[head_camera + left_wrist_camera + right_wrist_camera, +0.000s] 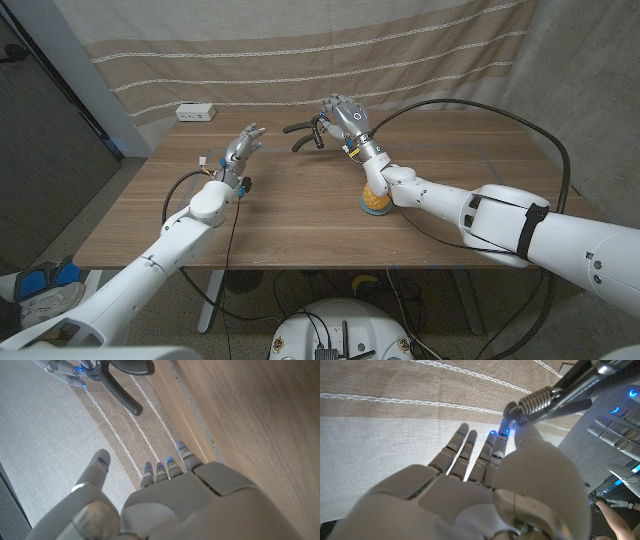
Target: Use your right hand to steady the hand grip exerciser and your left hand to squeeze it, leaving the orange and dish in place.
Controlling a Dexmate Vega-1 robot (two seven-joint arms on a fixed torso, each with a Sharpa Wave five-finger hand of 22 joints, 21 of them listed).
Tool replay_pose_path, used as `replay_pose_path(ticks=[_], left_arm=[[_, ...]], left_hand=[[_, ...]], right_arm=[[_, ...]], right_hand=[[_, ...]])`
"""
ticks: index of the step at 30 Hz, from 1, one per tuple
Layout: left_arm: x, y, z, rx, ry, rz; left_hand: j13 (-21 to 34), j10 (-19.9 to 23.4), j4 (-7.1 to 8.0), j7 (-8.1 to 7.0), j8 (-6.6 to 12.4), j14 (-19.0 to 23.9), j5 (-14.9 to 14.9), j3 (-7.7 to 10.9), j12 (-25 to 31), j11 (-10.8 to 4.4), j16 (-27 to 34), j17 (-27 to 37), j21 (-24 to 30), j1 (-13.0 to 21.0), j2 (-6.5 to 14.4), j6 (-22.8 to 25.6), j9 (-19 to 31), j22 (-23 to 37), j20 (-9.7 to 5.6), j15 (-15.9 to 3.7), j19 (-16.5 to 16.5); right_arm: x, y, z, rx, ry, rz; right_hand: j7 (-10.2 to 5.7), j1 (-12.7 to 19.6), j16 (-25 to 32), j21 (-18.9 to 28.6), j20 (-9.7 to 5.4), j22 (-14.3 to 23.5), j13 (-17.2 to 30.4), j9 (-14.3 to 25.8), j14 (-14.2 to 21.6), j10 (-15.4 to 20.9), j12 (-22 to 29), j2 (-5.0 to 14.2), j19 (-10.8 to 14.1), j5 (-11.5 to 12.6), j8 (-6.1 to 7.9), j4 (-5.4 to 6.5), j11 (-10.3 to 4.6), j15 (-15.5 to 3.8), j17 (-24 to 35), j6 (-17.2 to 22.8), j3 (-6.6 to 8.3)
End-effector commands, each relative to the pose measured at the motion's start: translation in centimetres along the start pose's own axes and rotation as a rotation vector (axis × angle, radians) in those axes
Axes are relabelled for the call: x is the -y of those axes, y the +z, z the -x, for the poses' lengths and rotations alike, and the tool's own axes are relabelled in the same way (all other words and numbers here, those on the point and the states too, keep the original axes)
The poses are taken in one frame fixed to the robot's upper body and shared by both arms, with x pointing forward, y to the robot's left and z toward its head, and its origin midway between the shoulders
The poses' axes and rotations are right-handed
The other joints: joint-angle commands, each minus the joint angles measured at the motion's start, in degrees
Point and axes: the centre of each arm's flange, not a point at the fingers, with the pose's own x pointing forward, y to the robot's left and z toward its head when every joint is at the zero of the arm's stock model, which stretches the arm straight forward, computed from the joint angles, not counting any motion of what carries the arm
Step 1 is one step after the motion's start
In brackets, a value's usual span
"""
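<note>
My right hand point(346, 115) is raised over the table's far middle and holds the hand grip exerciser point(306, 132), whose black handles stick out toward my left hand. In the right wrist view its fingers point(492, 447) hold the exerciser by its metal spring coil point(539, 398). My left hand point(241, 148) hovers a short way from the handles, fingers spread and holding nothing. From the left wrist, a black handle point(121, 394) hangs beyond my left hand's fingertips point(165, 467). The orange point(375, 201) sits in its small dish point(366, 206) under my right forearm, partly hidden.
A white box point(195, 112) lies at the table's far left corner. A striped curtain point(300, 50) hangs behind the wooden table point(300, 220). A black cable point(480, 115) loops over the right side.
</note>
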Motion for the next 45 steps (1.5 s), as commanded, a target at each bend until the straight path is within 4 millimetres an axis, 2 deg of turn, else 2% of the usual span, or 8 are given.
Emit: replay_pose_path(ticks=[1, 9, 23, 45], left_arm=[[-0.3, 1.9, 0.3, -0.003, 0.061, -0.258], [0.1, 3.1, 0.0, 0.030, 0.055, -0.321], [0.6, 3.6, -0.5, 0.050, 0.035, -0.325], [1.0, 4.7, -0.2, 0.066, 0.072, -0.422]], left_hand=[[0.33, -0.61, -0.21, 0.14, -0.08, -0.32, -0.19, -0.04, -0.09, 0.06, 0.02, 0.30, -0.11, 1.11, -0.01, -1.00, 0.33, 0.18, 0.16, 0.49, -0.03], [0.37, -0.58, -0.22, 0.01, 0.16, -0.06, -0.22, -0.07, 0.02, -0.25, 0.12, 0.32, -0.03, 1.72, -0.45, -1.09, 0.37, 0.18, -0.14, 0.52, 0.22], [0.42, -0.95, -0.19, -0.05, 0.38, -0.28, -0.26, -0.18, 0.01, -0.36, 0.02, 0.36, -0.02, 2.68, -1.17, -1.41, 0.40, 0.19, -0.23, 0.26, 0.28], [0.48, -1.73, -0.14, -0.05, 0.60, -0.81, -0.24, -0.32, -0.01, -0.31, -0.09, 0.39, -0.17, 4.38, -2.27, -2.12, 0.44, 0.20, -0.20, 0.45, -0.07]], right_arm=[[1.0, 0.5, -0.5, -0.008, 0.004, 0.029], [1.5, 0.7, -0.8, -0.024, -0.008, 0.024], [3.4, 0.6, -1.2, -0.001, -0.122, 0.053], [6.7, 1.1, -3.4, 0.035, -0.187, 0.160]], right_hand=[[-0.27, 0.60, -0.35, 0.39, -3.81, 0.31, 0.28, 9.00, 0.07, 0.07, -0.15, 2.39, -0.17, 0.37, 4.21, 0.13, -0.49, -10.71, 0.16, -0.27, -0.11], [-0.26, 0.50, -0.54, 0.41, -3.64, 0.32, 0.49, 9.50, 0.01, 0.10, -0.19, 2.38, -0.28, 0.44, 4.65, 0.11, -0.53, -10.70, 0.16, -0.29, -0.19], [-0.30, 0.29, -0.76, 0.51, -3.48, 0.32, 0.91, 10.12, 0.01, 0.29, -0.24, 2.46, -0.38, 0.56, 5.20, 0.09, -0.57, -10.75, 0.24, -0.56, -0.33], [-0.67, 0.16, -1.17, 0.59, -3.70, 0.32, 1.59, 10.15, -0.39, 0.25, -0.53, 2.49, -0.76, 0.68, 5.60, -0.06, -0.57, -10.76, 0.49, -0.76, -0.63]])
